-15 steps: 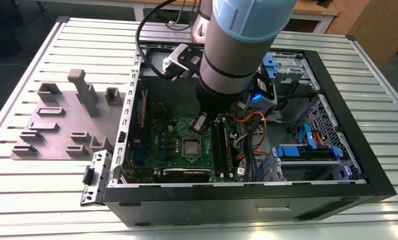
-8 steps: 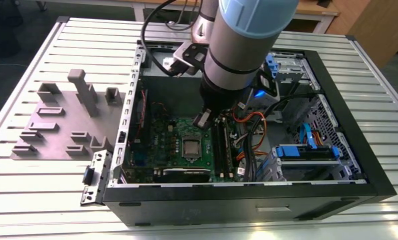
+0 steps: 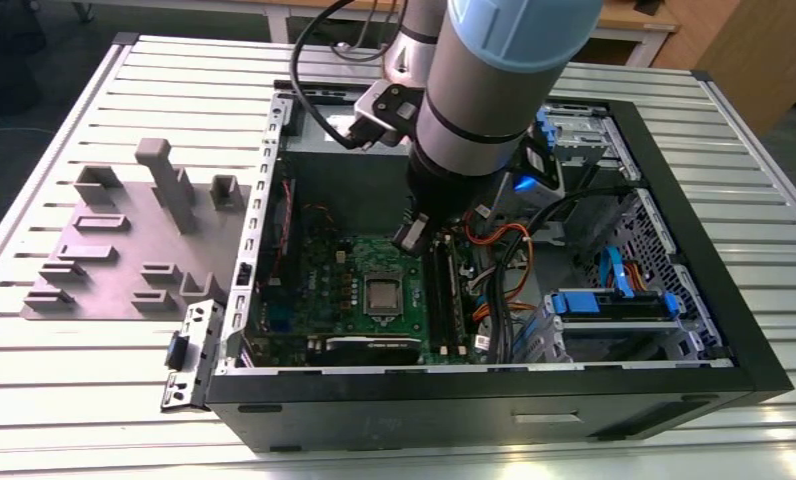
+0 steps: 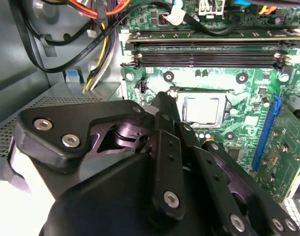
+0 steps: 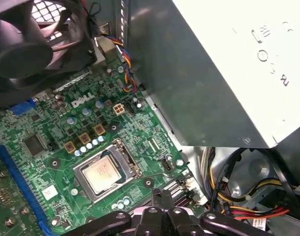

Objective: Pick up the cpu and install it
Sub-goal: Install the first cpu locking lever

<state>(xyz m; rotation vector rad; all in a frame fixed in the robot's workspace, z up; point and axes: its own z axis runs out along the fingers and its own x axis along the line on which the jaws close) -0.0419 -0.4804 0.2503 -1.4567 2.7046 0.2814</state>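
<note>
The cpu is seen seated flat in the socket on the green motherboard in the first wrist view, its pale metal top exposed inside the silver frame. In the second wrist view the same cpu is shown just beyond the end effector, whose dark linkages cover much of the foreground. The end effector is clenched; nothing is seen held in it. In the exterior view the cpu appears as a small grey square on the board, with the end effector hanging just above and beside it, not touching.

The grey power supply and a black fan are shown in the first wrist view, close over the board's edges. Memory slots and bundled cables are shown by the second wrist view, bordering the socket on one side. Open board is left around the socket frame, though the case walls and drive cages close the space in.

The case is laid open on a ribbed metal tabletop. A grey fixture block is set well apart, at the exterior view's left.
</note>
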